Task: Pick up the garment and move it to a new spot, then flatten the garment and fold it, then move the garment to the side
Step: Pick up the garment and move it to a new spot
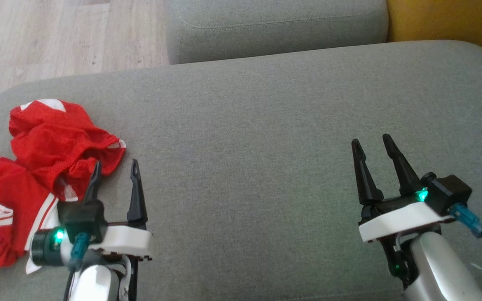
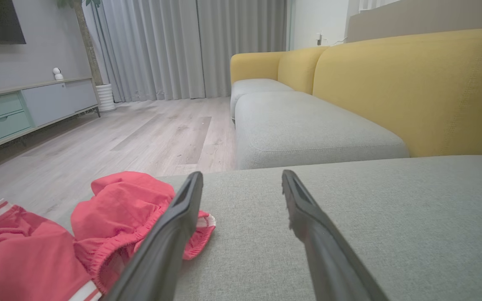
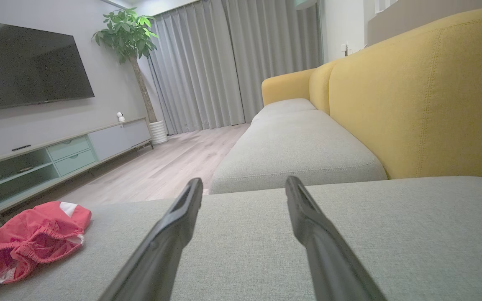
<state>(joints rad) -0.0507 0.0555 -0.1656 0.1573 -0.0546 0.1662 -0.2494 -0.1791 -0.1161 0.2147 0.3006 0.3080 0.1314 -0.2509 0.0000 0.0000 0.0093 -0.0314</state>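
Your left claw (image 1: 116, 164) and right claw (image 1: 370, 140) both stand open and empty over the grey sofa cushion (image 1: 245, 125).
The red garment (image 1: 52, 138) with white trim lies crumpled at the cushion's left end. Your left claw sits just beside it. In the head view one of its fingers overlaps the garment's rim, but you cannot tell whether they touch. Your right claw is well apart from it, over bare cushion on the right.
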